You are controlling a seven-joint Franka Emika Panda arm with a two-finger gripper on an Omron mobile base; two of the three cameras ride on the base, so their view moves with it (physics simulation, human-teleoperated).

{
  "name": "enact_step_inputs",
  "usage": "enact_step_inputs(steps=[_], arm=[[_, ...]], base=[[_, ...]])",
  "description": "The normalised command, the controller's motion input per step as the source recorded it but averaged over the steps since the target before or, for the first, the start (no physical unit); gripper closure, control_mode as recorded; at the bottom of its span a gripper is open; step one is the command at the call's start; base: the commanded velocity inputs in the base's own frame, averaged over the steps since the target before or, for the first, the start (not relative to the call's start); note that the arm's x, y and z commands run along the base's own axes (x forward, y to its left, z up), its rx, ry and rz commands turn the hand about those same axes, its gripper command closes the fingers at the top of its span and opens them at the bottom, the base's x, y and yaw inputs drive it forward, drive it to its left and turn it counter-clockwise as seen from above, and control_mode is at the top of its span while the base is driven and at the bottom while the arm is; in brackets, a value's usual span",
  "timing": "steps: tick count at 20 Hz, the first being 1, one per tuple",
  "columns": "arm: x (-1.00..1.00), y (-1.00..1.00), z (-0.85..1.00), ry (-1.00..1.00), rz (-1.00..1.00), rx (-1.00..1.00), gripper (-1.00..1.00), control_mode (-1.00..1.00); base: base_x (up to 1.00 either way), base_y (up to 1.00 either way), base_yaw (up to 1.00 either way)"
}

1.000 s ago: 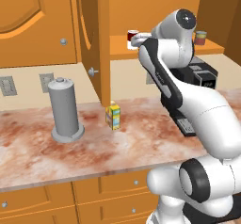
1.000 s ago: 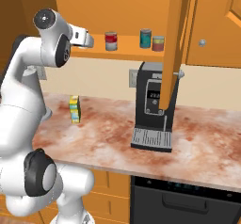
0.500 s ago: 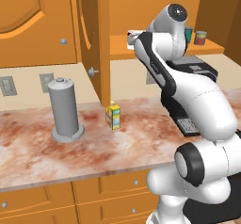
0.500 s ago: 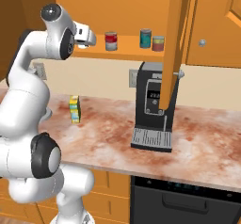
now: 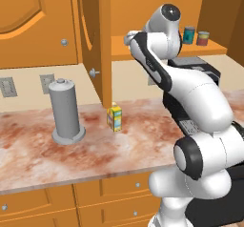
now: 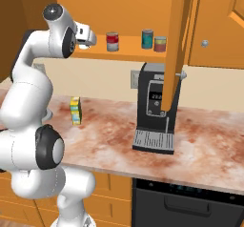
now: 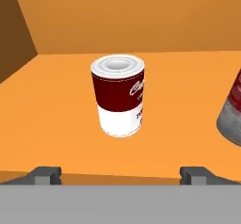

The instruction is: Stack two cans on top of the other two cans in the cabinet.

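In the hand view a dark red can (image 7: 117, 96) with a white lower half stands upright on the cabinet shelf (image 7: 52, 110), straight ahead of my open gripper (image 7: 120, 173). It is a short way beyond the fingertips (image 7: 45, 173) and apart from them. A grey can with a red band (image 7: 233, 112) shows at the right edge, and the same can (image 6: 112, 41) stands beside my gripper (image 6: 89, 36). Further right on the shelf (image 6: 131, 54) stand a teal can (image 6: 147, 38) and a red and yellow can (image 6: 160, 44). They also appear as the teal can (image 5: 189, 34) and the red and yellow one (image 5: 203, 37), right of my gripper (image 5: 130, 38).
An open cabinet door (image 5: 93, 40) hangs left of the hand; the other door (image 6: 176, 45) hangs in front of a black coffee machine (image 6: 155, 109). On the counter stand a tall grey canister (image 5: 66, 109) and a yellow carton (image 5: 114, 117).
The arm has turned at its upper joints and the hand has edged closer to the shelf. The jaws have stayed open and the cans have not moved.
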Motion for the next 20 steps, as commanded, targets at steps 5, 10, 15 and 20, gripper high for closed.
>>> enact_step_inputs(steps=[5,10,15,20], arm=[[0.27,0.04,-0.20,0.00,0.00,0.00,-1.00,-1.00],[0.25,0.00,-0.19,-0.02,0.01,0.00,-1.00,-1.00],[0.31,0.00,-0.05,-0.03,0.02,0.00,-1.00,-1.00],[0.27,0.00,0.00,0.00,0.00,0.00,-1.00,-1.00]], base=[[0.00,0.00,0.00],[0.00,0.00,0.00],[0.00,0.00,0.00],[0.00,0.00,0.00]])
